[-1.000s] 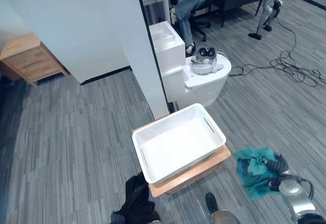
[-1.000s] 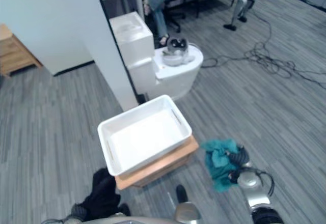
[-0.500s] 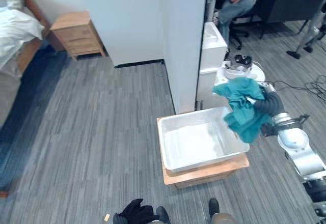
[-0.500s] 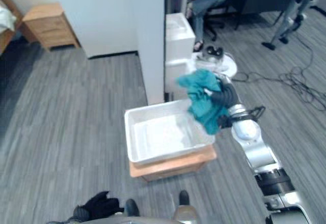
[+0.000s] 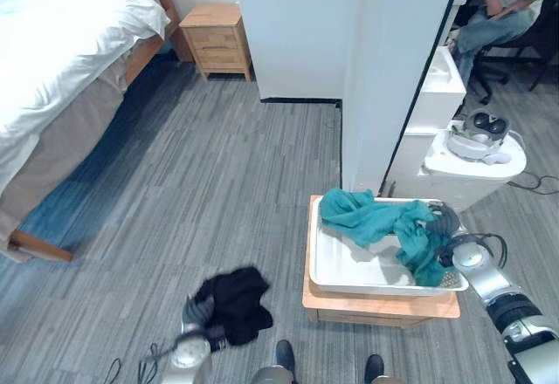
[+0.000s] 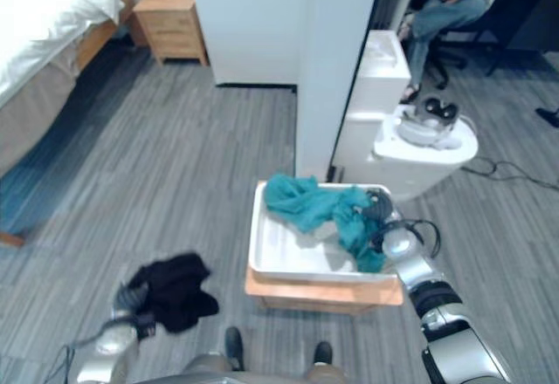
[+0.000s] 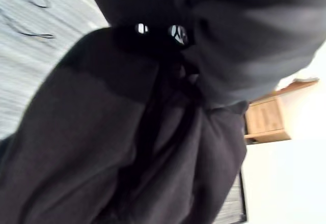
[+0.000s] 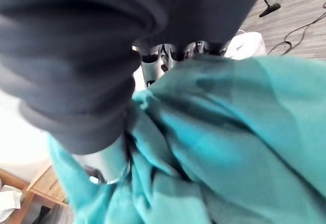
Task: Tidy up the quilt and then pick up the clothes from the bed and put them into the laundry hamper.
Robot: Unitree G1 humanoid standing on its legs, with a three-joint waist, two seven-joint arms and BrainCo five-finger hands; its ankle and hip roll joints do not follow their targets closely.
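Note:
A teal garment (image 5: 371, 220) lies spread in the white laundry hamper (image 5: 325, 270), one end draped over its right rim. My right hand (image 5: 443, 221) sits at that rim, fingers (image 8: 153, 57) and thumb curled on the teal cloth (image 8: 229, 132). A black garment (image 5: 234, 301) hangs low over the grey floor at the lower left, bunched in my left hand (image 5: 196, 312). In the left wrist view the black cloth (image 7: 102, 147) wraps round the dark fingertips (image 7: 178, 33). The bed with its white quilt (image 5: 61, 44) stands at the far left.
The hamper rests on a low wooden stand (image 5: 376, 304) beside a white pillar (image 5: 397, 70). A white cabinet with a headset on its round top (image 5: 476, 144) stands behind it. A wooden nightstand (image 5: 217, 39) is by the bed. A person (image 5: 498, 9) sits at the far right.
The camera has swung towards the bed. My right hand has moved across to the hamper, and the teal garment now lies in it. The black garment stays in my left hand.

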